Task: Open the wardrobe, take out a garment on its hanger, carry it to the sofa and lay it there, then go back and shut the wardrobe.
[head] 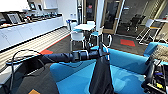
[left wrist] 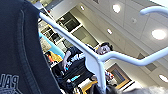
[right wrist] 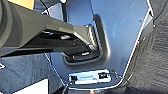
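My left arm reaches in from the left over the blue sofa (head: 126,63). At its end my left gripper (head: 103,51) is shut on the thin white hanger (head: 109,41), whose hook rises above it. The black garment (head: 101,75) hangs straight down from the hanger, in front of the sofa's seat. In the left wrist view the hanger (left wrist: 96,58) runs across the frame, with the garment's dark fabric (left wrist: 20,47) close beside it. My right arm (head: 152,75) hangs low at the right edge of the sofa. The wardrobe is out of view.
A white table (head: 85,27) with white chairs stands behind the sofa. A long white counter (head: 30,28) runs along the left wall. Another blue seat with a grey cushion (head: 160,51) is at the right. A person (left wrist: 75,58) with a control rig sits behind.
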